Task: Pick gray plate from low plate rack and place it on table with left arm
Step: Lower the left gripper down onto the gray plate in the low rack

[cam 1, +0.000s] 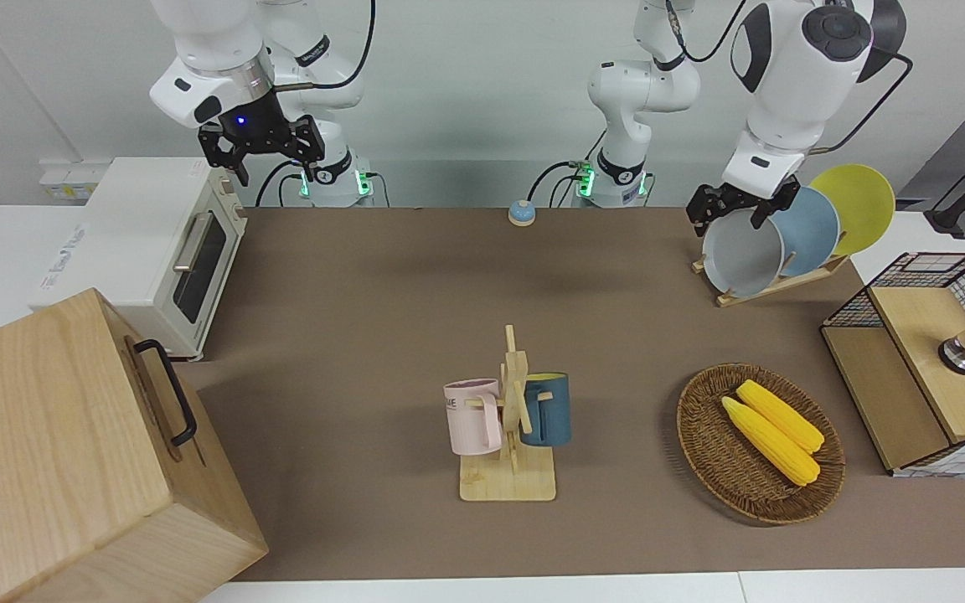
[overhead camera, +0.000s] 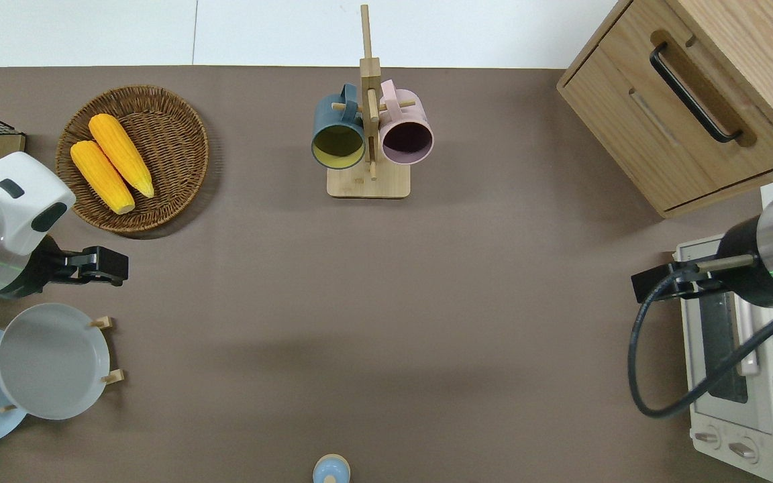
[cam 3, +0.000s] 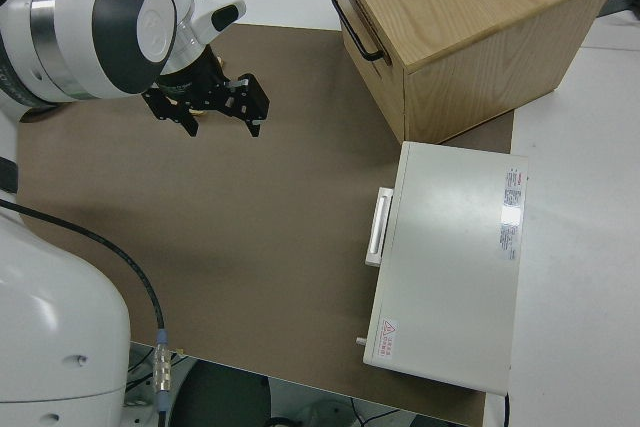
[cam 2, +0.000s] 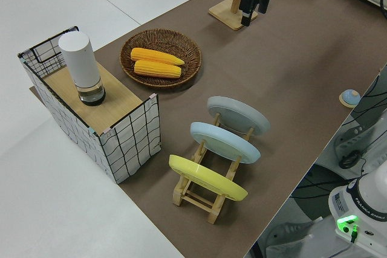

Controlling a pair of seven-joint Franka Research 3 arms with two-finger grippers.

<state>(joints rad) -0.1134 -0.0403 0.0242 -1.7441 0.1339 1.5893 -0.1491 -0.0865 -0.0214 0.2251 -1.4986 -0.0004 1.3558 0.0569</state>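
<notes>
The gray plate (cam 1: 742, 255) stands on edge in the end slot of the low plate rack (cam 1: 776, 285), at the left arm's end of the table (cam 1: 382, 318). It also shows in the overhead view (overhead camera: 51, 362) and the left side view (cam 2: 239, 115). My left gripper (cam 1: 729, 216) is open and empty in the air by the plate's top rim. From above, the left gripper (overhead camera: 111, 265) is over the mat between the plate and the wicker basket. My right arm is parked, and its gripper (cam 3: 218, 127) is open.
A sky-blue plate (cam 1: 809, 230) and a yellow plate (cam 1: 855, 205) stand in the same rack. A wicker basket with corn (cam 1: 759, 444), a mug stand (cam 1: 512, 419), a wire crate (cam 1: 926, 360), a toaster oven (cam 1: 147, 243), a wooden box (cam 1: 64, 452) and a small bell (cam 1: 521, 213) share the table.
</notes>
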